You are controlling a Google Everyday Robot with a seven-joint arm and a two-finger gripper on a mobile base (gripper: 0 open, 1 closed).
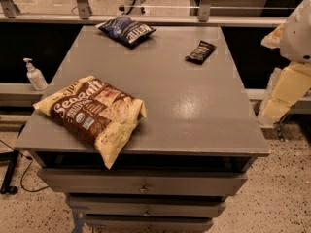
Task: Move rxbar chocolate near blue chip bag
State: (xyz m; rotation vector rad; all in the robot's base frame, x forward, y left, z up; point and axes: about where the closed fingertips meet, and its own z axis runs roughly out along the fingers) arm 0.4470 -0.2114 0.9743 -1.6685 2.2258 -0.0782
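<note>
Fingers: spread. Your gripper hangs right of the surface, where the rxbar chocolate lies well apart from the blue chip bag.

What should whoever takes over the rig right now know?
The gripper shows at the right edge, off the table.
The rxbar chocolate lies flat at the far right of the table, apart from the blue chip bag at the far edge, left of it.
Done: nothing yet.
Left: reach in, grasp the bar, set it beside the blue bag.
</note>
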